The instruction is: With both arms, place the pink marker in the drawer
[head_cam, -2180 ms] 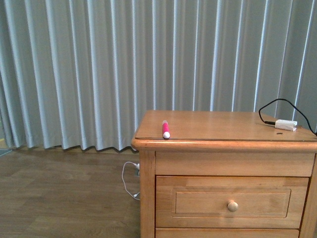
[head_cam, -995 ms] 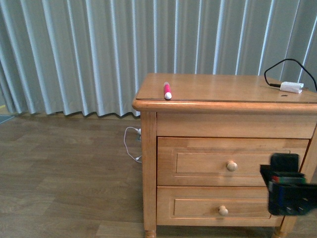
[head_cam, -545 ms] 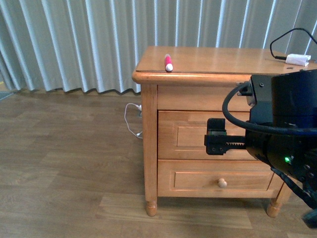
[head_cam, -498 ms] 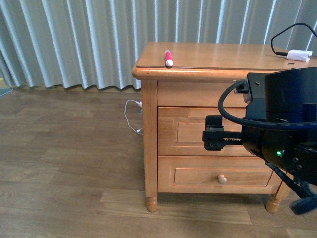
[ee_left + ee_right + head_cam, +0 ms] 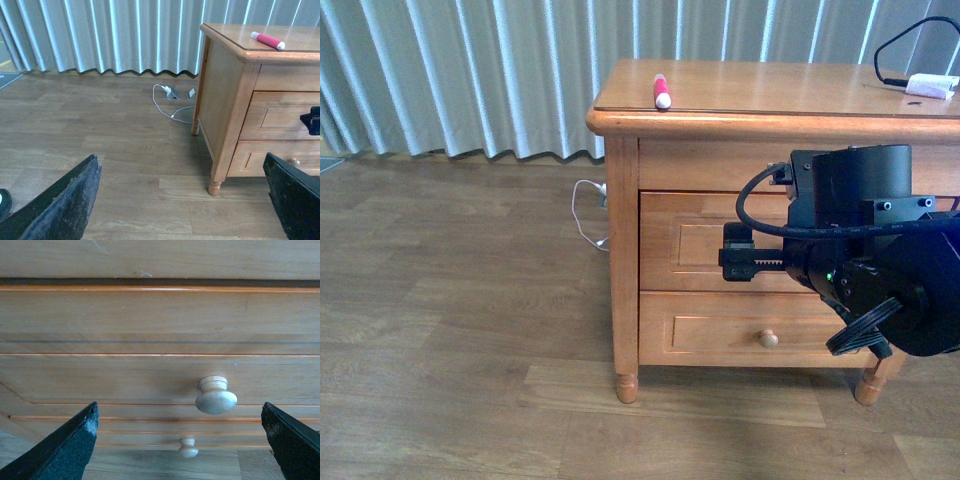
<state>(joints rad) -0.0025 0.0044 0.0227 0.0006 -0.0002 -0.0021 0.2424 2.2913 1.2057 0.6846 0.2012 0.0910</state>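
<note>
Front view shows a honey-coloured wooden nightstand (image 5: 623,250) with the bulky black right arm (image 5: 865,250) held before its top drawer (image 5: 685,243), covering that drawer's knob. The pink marker (image 5: 661,91) lies on the nightstand's top near the front left corner, white end toward the front edge. A small white box (image 5: 932,86) on a black cable sits near the top's right edge. Both drawers are shut, and the lower knob (image 5: 768,339) shows beneath the arm.

Right wrist view, close to the nightstand's front, reveals what the arm hides: the round wooden knob (image 5: 215,396) of the top drawer. It sits in front of the right gripper (image 5: 178,412), whose two black fingers stand wide apart and hold nothing.

Left wrist view alone shows the left gripper (image 5: 180,160), off the nightstand's left side, its fingers also spread wide and empty. Here the marker reads as a short, thick pink-red cylinder with a white tip, lying flat, well apart from both grippers. A white cord (image 5: 165,100) lies on the floor behind the nightstand.
</note>
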